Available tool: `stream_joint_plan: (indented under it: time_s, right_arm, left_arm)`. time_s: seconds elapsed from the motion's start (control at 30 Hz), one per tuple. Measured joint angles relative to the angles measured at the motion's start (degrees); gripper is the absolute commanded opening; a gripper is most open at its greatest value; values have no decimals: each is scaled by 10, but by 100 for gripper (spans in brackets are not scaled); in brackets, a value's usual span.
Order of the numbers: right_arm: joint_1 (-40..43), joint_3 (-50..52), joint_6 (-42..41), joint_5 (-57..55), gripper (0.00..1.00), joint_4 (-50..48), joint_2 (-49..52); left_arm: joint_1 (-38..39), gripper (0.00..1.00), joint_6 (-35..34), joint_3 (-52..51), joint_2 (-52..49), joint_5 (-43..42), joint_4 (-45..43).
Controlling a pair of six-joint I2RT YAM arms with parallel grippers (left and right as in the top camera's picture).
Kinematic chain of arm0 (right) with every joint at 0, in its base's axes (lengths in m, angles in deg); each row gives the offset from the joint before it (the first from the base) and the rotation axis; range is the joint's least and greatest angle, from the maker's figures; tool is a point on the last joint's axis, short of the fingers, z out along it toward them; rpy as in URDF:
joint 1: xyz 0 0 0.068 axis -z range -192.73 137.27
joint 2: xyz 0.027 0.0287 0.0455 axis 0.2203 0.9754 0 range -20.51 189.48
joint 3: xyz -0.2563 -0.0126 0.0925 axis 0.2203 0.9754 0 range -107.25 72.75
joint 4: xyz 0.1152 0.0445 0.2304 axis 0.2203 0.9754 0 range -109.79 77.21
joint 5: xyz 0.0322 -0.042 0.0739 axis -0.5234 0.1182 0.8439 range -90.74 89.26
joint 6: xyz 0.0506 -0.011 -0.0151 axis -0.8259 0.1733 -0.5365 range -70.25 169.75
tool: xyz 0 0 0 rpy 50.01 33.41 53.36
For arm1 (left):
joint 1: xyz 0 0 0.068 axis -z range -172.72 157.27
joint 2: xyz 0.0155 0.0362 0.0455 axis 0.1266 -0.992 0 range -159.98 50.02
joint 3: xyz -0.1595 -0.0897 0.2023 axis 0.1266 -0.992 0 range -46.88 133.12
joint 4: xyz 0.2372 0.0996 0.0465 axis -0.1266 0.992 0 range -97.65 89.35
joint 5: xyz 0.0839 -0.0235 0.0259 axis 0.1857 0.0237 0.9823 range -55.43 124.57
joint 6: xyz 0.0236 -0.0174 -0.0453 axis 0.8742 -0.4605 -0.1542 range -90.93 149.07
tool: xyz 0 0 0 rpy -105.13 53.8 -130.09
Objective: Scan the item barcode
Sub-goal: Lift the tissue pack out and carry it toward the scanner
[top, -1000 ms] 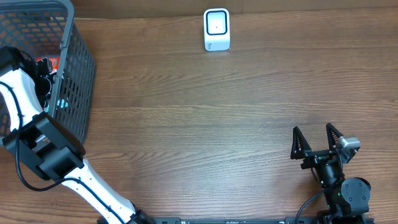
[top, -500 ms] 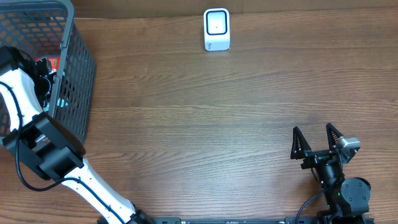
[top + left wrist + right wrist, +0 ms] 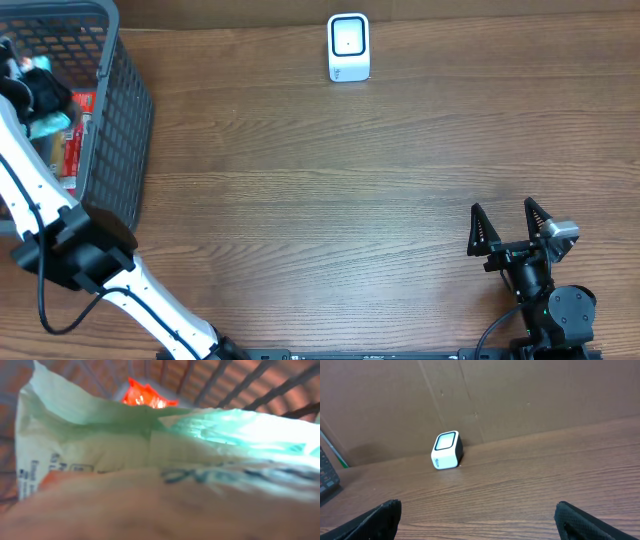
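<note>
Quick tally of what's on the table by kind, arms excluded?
Basket: 1
Scanner: 1
Pale green packet: 1
Red packet: 1 clearly showing; the basket may hide more
Total: 4

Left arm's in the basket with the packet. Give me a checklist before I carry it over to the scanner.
1. Packet in left gripper: ok, it sits at the gripper and fills the wrist view.
2. Packet above the basket rim: cannot tell.
3. Barcode side known: cannot tell, the print is blurred.
4. Scanner upright and uncovered: ok.
5. Path across the table to the scanner: ok, nothing lies between.
6. Right gripper out of the way: ok, open and empty at the near edge.
</note>
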Motion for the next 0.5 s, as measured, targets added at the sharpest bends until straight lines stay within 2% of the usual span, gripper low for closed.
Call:
stream_joint_plan:
  time_s: [0.27, 0.5]
  right_arm:
    - [0, 0, 0, 0, 100, 0, 0]
    - [0, 0, 0, 0, 100, 0, 0]
  left_arm:
    - [11, 38, -84, 41, 125, -26, 28]
    - [98, 41, -139, 52, 226, -25, 96]
